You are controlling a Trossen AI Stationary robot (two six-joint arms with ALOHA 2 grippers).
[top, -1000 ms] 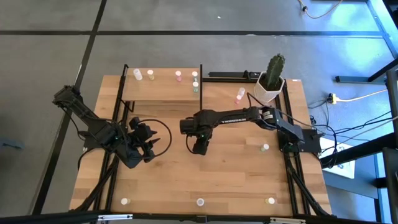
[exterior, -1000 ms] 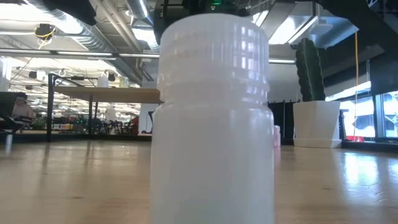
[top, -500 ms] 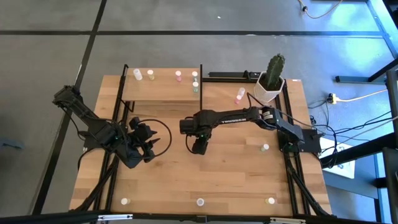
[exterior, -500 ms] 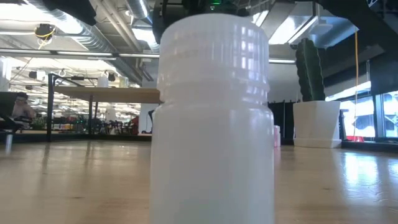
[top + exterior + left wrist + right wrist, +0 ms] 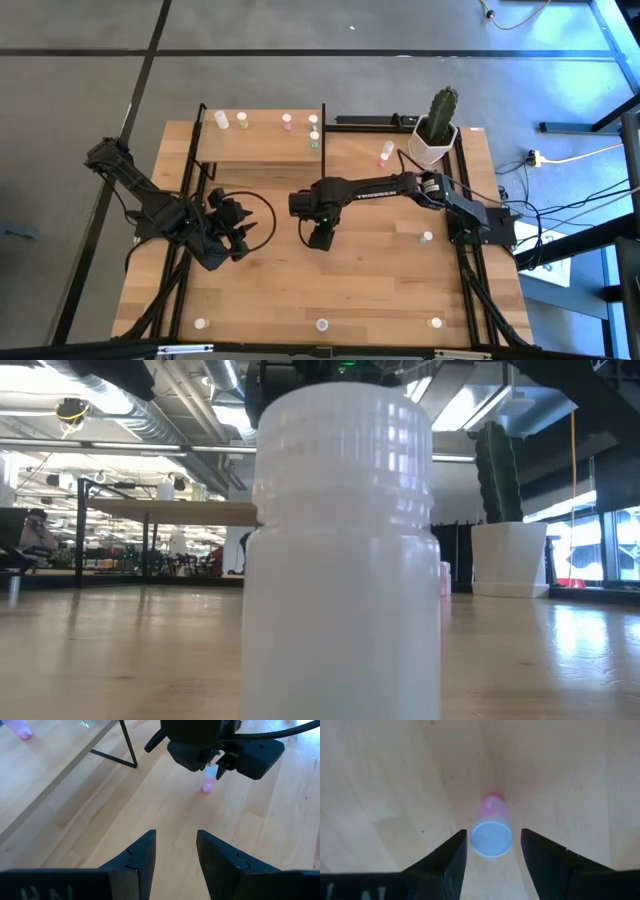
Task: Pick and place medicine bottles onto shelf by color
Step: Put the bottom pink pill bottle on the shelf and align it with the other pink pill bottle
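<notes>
the right gripper (image 5: 491, 851) hangs over the middle of the table (image 5: 380, 290), fingers pointing down and parted, with a pink medicine bottle (image 5: 491, 832) standing upright between them. a sliver of wood shows on each side of its cap, so the fingers (image 5: 451, 857) straddle it without clamping; it is not held yet. the left wrist view shows the same bottle (image 5: 208, 782) on the tabletop under that gripper (image 5: 218, 770).

the vial looks like a small rigid plastic cylinder, probably very light and smooth-walled, so it should tip or skate if one finger meets it first. the best hold seems to be across the body just below the cap, both fingers closing evenly.

the left gripper (image 5: 175, 851) waits near the table's left side, fingers parted and nothing between them.

farther out, the shelf (image 5: 260, 145) stands at the far left of the table, already carrying white, pale yellow, pink and green bottles along its back edge. one more pink bottle (image 5: 386, 152) stands beside the cactus pot (image 5: 432, 140), and others dot the near edge.
</notes>
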